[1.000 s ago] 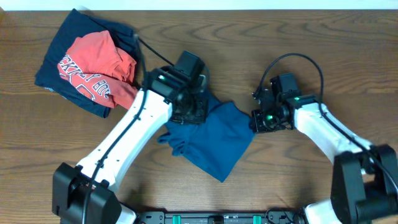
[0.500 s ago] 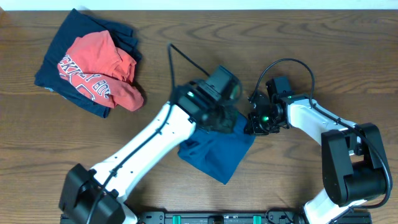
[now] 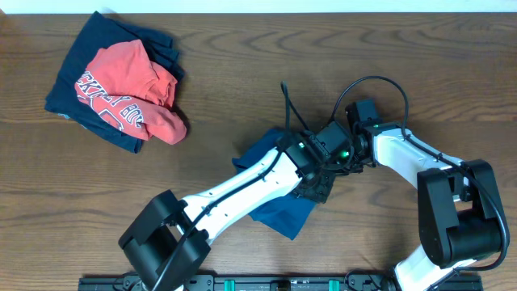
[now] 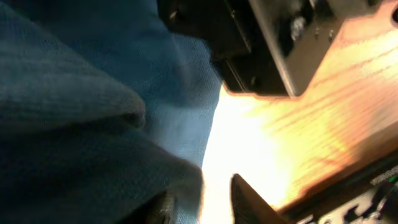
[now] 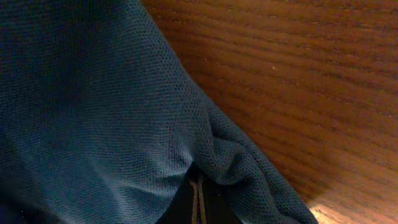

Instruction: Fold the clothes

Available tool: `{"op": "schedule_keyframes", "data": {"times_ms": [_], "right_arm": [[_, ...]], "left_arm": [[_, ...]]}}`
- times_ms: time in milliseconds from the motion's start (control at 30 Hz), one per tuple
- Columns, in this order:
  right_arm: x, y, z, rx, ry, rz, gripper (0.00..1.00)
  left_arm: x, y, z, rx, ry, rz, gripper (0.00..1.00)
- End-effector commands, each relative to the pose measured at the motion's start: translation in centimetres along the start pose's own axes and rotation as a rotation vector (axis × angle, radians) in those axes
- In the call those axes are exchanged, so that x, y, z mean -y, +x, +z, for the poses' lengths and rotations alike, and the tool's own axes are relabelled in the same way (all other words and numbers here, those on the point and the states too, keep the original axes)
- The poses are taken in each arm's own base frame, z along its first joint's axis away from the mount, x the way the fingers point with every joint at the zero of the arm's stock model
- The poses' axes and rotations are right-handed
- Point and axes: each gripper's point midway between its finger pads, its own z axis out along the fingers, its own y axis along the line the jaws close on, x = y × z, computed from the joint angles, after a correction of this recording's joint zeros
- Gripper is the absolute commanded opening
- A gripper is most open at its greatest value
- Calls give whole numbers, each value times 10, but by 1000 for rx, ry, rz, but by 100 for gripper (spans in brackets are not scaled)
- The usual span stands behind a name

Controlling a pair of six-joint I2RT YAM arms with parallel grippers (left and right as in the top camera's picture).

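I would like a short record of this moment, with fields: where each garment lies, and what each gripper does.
blue T-shirt: middle of the table, bunched, partly hidden under the left arm
red tee: far left, crumpled on top of the navy garment
left gripper: jaws apart, at the shirt's edge
right gripper: shut, pinching a fold of the shirt

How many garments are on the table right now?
3: blue T-shirt at center; red tee upper left, lying on the navy garment. Others may be hidden beneath.
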Motion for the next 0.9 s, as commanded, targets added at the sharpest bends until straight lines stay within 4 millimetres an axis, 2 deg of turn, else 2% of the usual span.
{"op": "schedule_keyframes", "data": {"times_ms": [0, 100, 167, 233, 267, 433, 567, 633, 700, 800, 867], "right_arm": [[14, 18, 16, -70, 53, 21, 1], [14, 19, 15, -75, 54, 24, 4], [15, 20, 15, -78, 57, 26, 7], [15, 21, 15, -81, 58, 27, 7], [15, 21, 15, -83, 59, 28, 7], [15, 22, 15, -88, 60, 30, 7], [15, 23, 15, -88, 60, 30, 7], [15, 23, 15, -88, 60, 30, 7], [15, 23, 15, -88, 60, 30, 7], [15, 23, 15, -88, 60, 30, 7], [15, 23, 15, -88, 60, 30, 7]], "left_arm": [[10, -15, -39, 74, 37, -14, 44], [15, -18, -70, 110, 50, 2, 50], [9, -20, -87, 144, 18, 10, 55], [-15, -22, -101, 188, -78, -16, 57], [-33, -23, -108, 207, -149, -38, 55], [-126, -24, -127, 199, -391, -207, 8], [-193, -25, -119, 161, -433, -346, 6], [-215, -27, -108, 138, -388, -366, 6], [-217, -31, -90, 102, -240, -348, 6], [-216, -24, -63, 29, -75, -345, 6], [-204, -18, -49, -21, 33, -335, 6]]}}
